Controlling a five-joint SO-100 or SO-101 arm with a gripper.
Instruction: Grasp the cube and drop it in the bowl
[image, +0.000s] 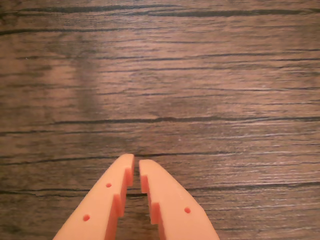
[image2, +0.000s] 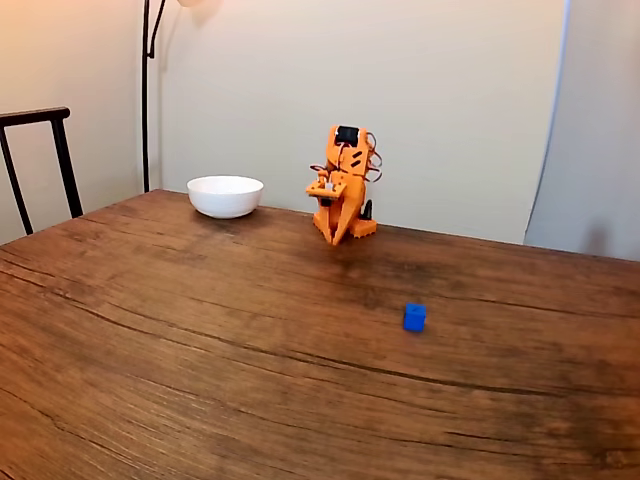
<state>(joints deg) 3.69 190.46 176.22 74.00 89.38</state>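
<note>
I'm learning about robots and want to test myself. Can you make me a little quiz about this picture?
1. True or false: the cube is already inside the bowl.
2. In the fixed view, on which side of the orange arm does the bowl stand: A) left, B) right?
3. In the wrist view, what is the gripper holding?

Key
1. False; it lies on the wooden table.
2. A.
3. Nothing; its fingertips are nearly together with only table beneath.

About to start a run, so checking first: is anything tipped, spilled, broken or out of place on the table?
Nothing stands out. The white bowl sits upright left of the folded orange arm, the blue cube rests flat on the wooden table, and the gripper is nearly shut on nothing.
</note>
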